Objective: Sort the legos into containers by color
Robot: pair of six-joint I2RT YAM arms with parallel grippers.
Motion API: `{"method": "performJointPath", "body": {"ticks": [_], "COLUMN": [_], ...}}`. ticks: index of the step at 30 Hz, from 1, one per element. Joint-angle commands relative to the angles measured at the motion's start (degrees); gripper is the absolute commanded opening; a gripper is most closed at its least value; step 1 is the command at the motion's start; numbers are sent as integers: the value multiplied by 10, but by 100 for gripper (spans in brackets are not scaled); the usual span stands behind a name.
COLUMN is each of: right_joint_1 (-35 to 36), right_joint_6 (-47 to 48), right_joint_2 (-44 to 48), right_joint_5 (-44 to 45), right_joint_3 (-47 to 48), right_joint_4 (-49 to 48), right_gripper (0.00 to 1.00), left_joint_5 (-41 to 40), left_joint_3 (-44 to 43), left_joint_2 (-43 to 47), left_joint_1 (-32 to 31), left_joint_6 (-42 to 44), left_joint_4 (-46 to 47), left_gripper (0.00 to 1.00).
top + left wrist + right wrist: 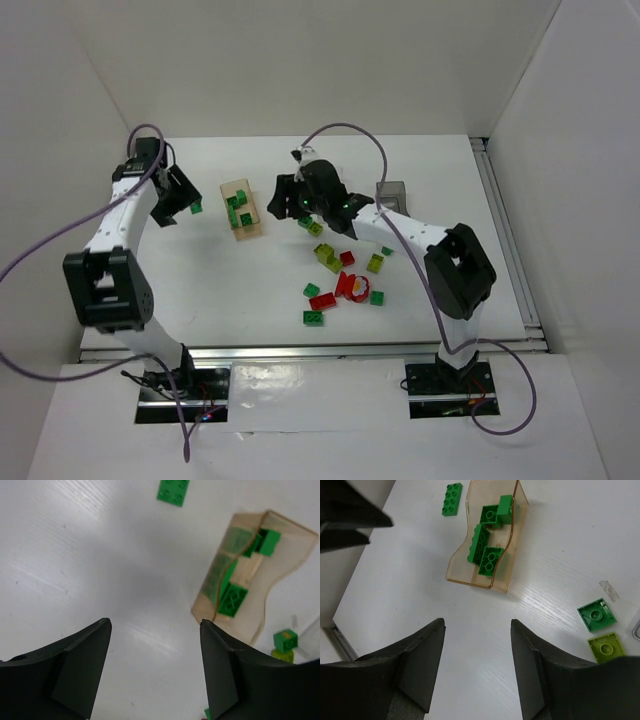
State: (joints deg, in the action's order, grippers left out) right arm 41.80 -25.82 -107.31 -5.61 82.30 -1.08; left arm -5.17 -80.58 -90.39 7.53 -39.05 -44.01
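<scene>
Several dark green bricks are binned in the orange-tan bin, loose legos are left unsorted at its 4 o'clock, and the left gripper and right gripper are held apart, empty.

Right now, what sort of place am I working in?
Probably a lab robot test cell: a white table boxed in by plain white walls, left arm and right arm bolted at its near edge, toy bricks and a tan bin laid out.
</scene>
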Motion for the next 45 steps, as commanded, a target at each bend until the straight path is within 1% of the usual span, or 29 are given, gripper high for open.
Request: {"method": "performJointPath", "body": {"ticks": [1, 2, 3, 5, 6, 7, 8, 9, 10, 15, 20, 27, 29, 32, 33, 35, 40, 42, 44, 45], "right_joint_1": [-5, -12, -12, -22, -23, -28, -33, -33, -39, -50, -50, -50, -50, -50, -50, -50, -50, -50, -50, -50], "right_joint_6": [8, 13, 13, 13, 13, 19, 19, 19, 19, 19, 19, 19, 19, 19, 19, 19, 24, 24, 24, 24], "right_joint_2": [55, 61, 67, 80, 80, 88, 94, 94, 100, 105, 105, 95, 95, 95, 95, 95, 95, 90, 84, 84], "right_joint_5": [14, 20, 20, 20, 20, 20, 20, 20, 20, 15, 9, 3, 3, 3, 3, 3, -2, -8, -8, -13], "right_joint_3": [-16, -26, -34, -42, -42, -55, -55, -62, -67, -72, -72, -79, -79, -84, -84, -84, -84, -84, -84, -79], "right_joint_4": [-4, 3, 3, 11, 16, 16, 22, 22, 28, 35, 45, 50, 50, 50, 50, 50, 56, 61, 61, 61], "right_gripper": [62, 62, 62, 62, 62, 62, 62, 62, 64, 64, 64, 64, 64, 64, 64, 64, 64, 64, 64, 64], "left_joint_5": [-63, -63, -71, -91, -105, -120, -138, -138, -145, -151, -146, -140, -120, -78, -71, -65, -53, -53, -59, -69], "left_joint_3": [-76, -94, -122, -156, -189, -207, -221, -246, -257, -310, -316, -316, -316, -288, -288, -276, -250, -256, -280, -290], "left_joint_2": [-107, -134, -182, -227, -246, -281, -297, -311, -335, -396, -416, -427, -427, -411, -405, -400, -372, -372, -398, -407], "left_joint_1": [10, 10, 10, 10, 10, 3, 3, 3, 3, 3, 3, -2, -2, -2, -2, -2, -2, -2, -2, -2], "left_joint_6": [6, 0, 0, -8, -13, -18, -23, -23, -23, -23, -23, -6, 0, 13, 18, 18, 23, 28, 34, 35], "left_joint_4": [-18, -23, -23, -36, -36, -46, -53, -53, -53, -53, -53, -34, -27, 13, 18, 31, 59, 60, 52, 37], "left_gripper": [82, 84, 85, 85, 85, 85, 85, 85, 83, 82, 82, 74, 74, 79, 79, 82, 85, 85, 85, 83]}}
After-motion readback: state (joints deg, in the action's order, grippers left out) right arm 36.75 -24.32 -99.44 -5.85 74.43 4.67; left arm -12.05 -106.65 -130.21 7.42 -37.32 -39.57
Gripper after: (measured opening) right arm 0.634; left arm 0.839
